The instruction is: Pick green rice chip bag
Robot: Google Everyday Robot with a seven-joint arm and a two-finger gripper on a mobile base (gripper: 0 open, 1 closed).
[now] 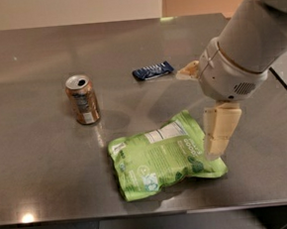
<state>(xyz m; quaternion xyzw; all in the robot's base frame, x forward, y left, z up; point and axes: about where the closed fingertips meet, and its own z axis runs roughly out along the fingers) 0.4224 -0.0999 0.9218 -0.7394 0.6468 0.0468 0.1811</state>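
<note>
Steel table (pixel 38 159): green rice chip bag (pixel 162 157) apparently beneath claw (pixel 198 114).

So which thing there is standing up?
The can: it alone stands upright; the green bag and blue wrapper lie flat. The gripper, fingers open, is at the bag's right edge.

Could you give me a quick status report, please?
Gripper at right edge of bag, jaws open, empty. Bag lies flat, not gripped. Can and wrapper well clear.
</note>
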